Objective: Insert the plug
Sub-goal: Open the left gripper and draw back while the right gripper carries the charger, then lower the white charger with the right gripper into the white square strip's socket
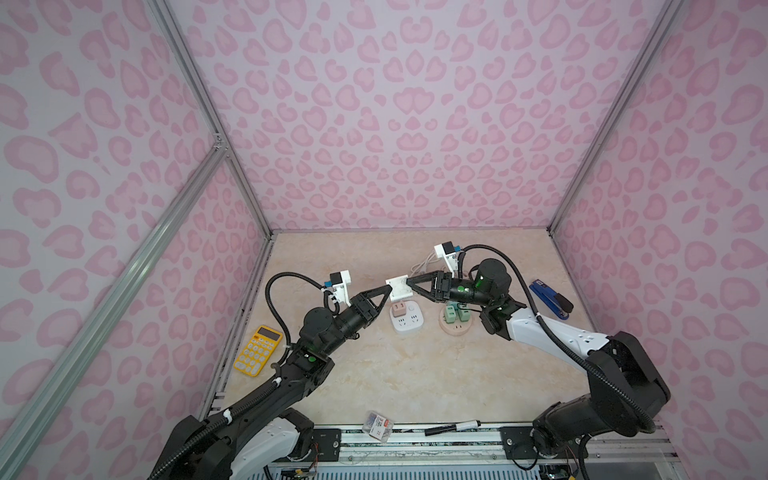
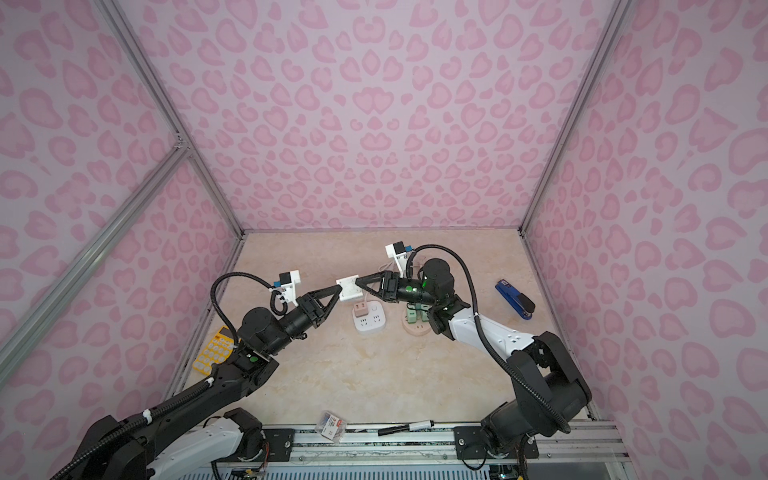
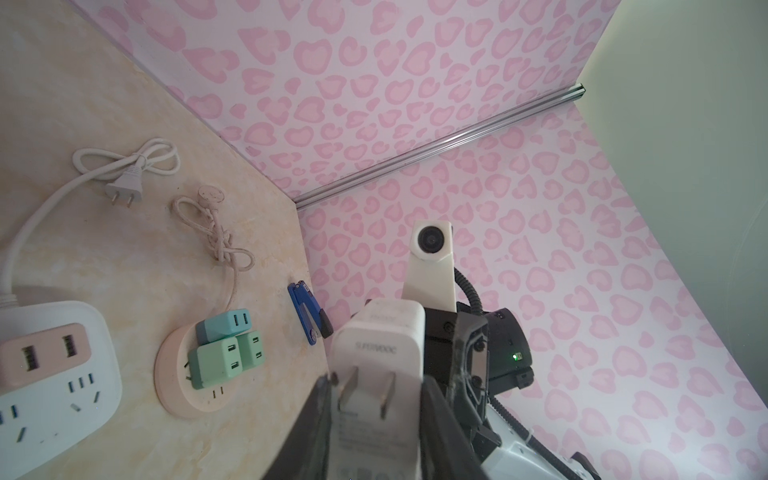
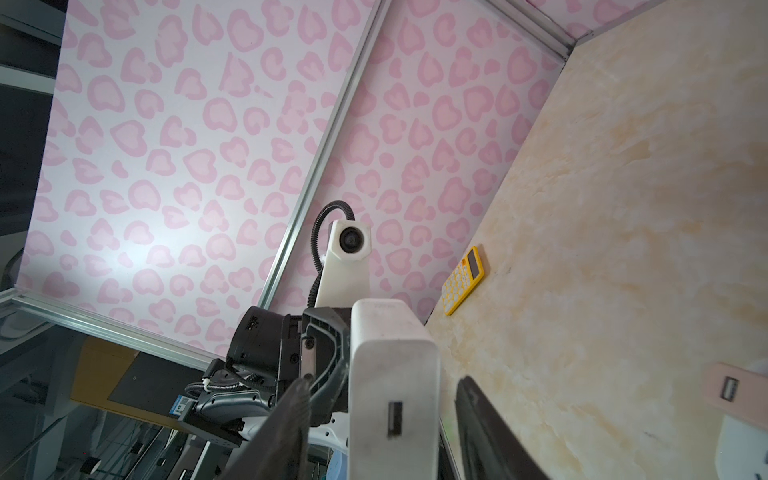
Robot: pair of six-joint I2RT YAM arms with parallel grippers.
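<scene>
The left pincer is clamped on the one plug, a white, rounded plastic block with two flat metal prongs, held in the air. The right pincer straddles its other end, where a single USB slot shows; it does not grip yet. On the marbled counter nearby sit one square white power strip carrying one pink adapter, and one round pink socket carrying three green adapters. Farther out lie one yellow calculator and one blue stapler.
</scene>
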